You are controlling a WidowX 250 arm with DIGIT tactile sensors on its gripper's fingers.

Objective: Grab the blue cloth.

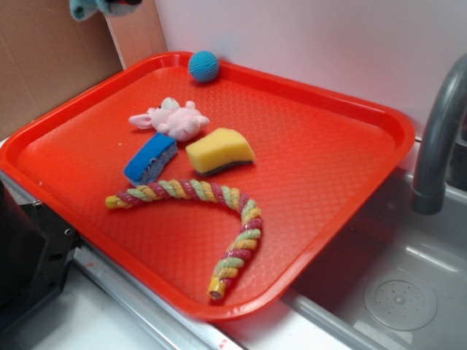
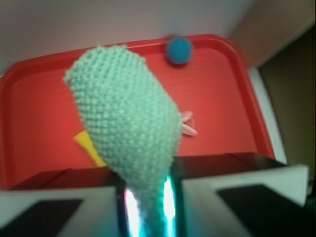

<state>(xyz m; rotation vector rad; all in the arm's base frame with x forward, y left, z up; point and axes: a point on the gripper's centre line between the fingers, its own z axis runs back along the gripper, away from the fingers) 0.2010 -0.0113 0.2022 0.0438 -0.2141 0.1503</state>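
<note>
The blue cloth (image 2: pixel 123 128), a pale blue-green knitted piece, hangs pinched between the two fingers of my gripper (image 2: pixel 148 207) and fills the middle of the wrist view. In the exterior view only a bit of the blue cloth (image 1: pixel 86 7) shows at the top left edge, high above the red tray (image 1: pixel 328 182). The gripper itself is almost wholly cut off there. It is shut on the cloth.
On the tray lie a pink plush toy (image 1: pixel 171 119), a bright blue sponge (image 1: pixel 151 158), a yellow sponge (image 1: pixel 219 151), a braided coloured rope (image 1: pixel 219 219) and a teal crocheted ball (image 1: pixel 203 65). A grey faucet (image 1: pixel 438 138) and sink (image 1: pixel 394 292) stand at the right.
</note>
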